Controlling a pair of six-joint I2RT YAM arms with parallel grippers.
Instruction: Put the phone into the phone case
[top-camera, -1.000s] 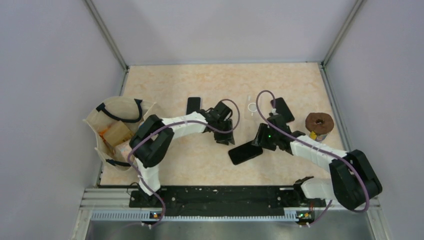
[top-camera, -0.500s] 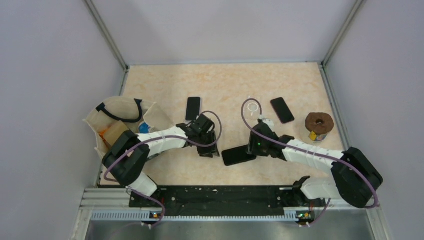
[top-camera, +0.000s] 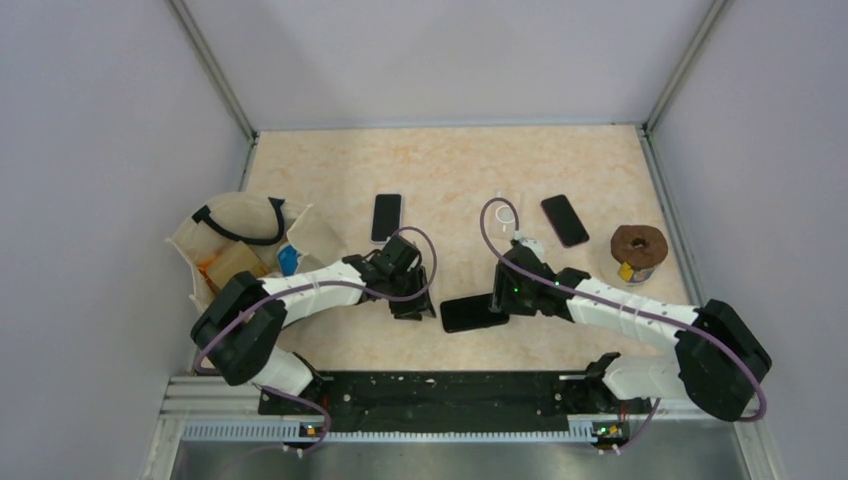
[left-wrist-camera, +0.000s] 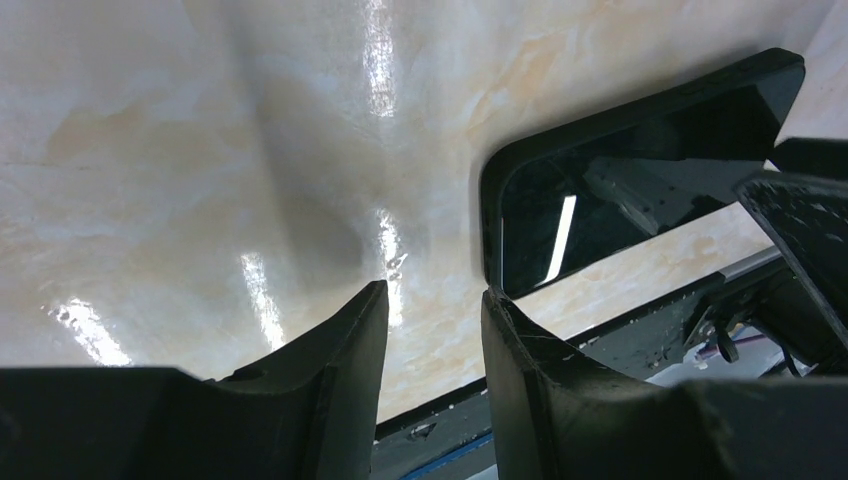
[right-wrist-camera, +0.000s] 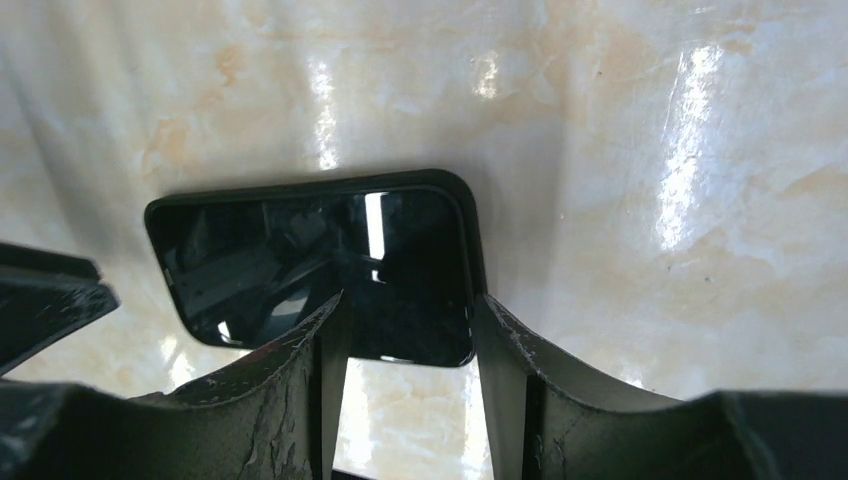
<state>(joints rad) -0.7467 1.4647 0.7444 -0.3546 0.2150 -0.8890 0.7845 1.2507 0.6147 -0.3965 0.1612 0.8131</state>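
Note:
A black glossy phone (top-camera: 473, 313) lies flat on the table near the front middle; a dark rim runs round its screen. It shows in the right wrist view (right-wrist-camera: 300, 260) and the left wrist view (left-wrist-camera: 640, 160). My right gripper (top-camera: 498, 298) is at its right end, jaws apart, fingertips straddling that end (right-wrist-camera: 405, 310) without clamping it. My left gripper (top-camera: 412, 303) is just left of the phone, jaws slightly apart and empty (left-wrist-camera: 435, 295). Two more black phone-shaped slabs lie further back, one at the left (top-camera: 386, 217) and one at the right (top-camera: 565, 220). I cannot tell which is the case.
A cream tote bag (top-camera: 235, 250) with items inside stands at the left edge. A brown ring-shaped object (top-camera: 637, 243) sits at the right. A small white ring (top-camera: 507, 213) lies at the back middle. The black base rail (top-camera: 430, 392) runs along the front.
Both grippers have moved toward the front and left. The phone has slid a little left and forward with the right gripper at its end. The back right slab is uncovered now.

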